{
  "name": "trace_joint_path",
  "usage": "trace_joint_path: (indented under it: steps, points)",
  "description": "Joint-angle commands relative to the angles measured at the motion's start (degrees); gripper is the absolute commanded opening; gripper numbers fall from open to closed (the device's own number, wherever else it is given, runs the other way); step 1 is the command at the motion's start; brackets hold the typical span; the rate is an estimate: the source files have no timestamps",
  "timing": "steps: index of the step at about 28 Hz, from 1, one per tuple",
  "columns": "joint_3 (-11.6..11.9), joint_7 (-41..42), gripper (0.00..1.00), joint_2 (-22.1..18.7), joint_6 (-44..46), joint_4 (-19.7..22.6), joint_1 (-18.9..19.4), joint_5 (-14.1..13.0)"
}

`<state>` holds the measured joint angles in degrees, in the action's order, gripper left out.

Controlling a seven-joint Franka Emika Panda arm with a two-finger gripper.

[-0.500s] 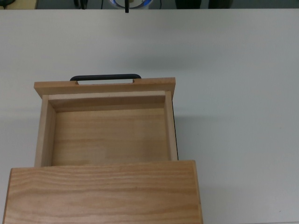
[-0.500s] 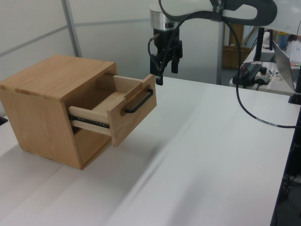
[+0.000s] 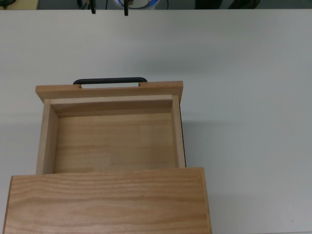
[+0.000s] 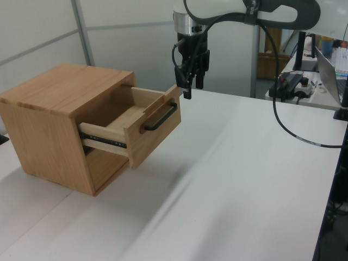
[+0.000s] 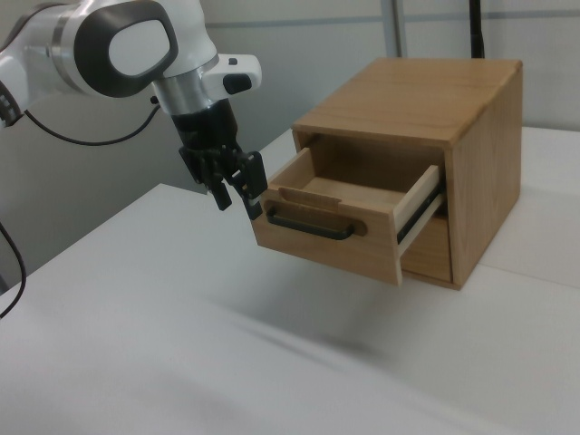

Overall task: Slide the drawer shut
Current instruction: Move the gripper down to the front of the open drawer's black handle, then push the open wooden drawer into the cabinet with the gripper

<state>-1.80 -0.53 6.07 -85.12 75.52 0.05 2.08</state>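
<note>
Wooden drawer (image 4: 133,128) stands well out of the cabinet (image 4: 54,92), and with our gripper (image 4: 191,87) parted, empty, out in front of the handle's middle, we can avoid an off-centre push that jams the slides.

The arm (image 5: 118,41) is held bent above the scene, its wrist turned straight down. The gripper (image 4: 191,87) is pointed downward, fingers (image 5: 220,197) spread apart (nothing held between them).
</note>
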Motion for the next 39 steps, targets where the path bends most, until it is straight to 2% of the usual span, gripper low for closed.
trace_joint_path:
  steps: [1,15,24,27,34,39]
  points:
    - [0.22,1.50,0.00,-0.98,1.36,0.77,-0.05,-0.24]
    - [0.39,2.02,0.00,0.60,0.92,0.94,-0.05,-0.41]
    - [0.31,4.40,0.00,4.38,0.48,1.03,-0.05,-0.59]
    - [0.22,4.31,0.00,6.84,-0.04,1.03,-0.05,-0.33]
    - [0.30,3.96,0.00,10.36,-12.94,1.91,-0.05,0.02]
    - [0.31,3.87,0.00,12.03,-17.43,1.91,-0.05,0.11]
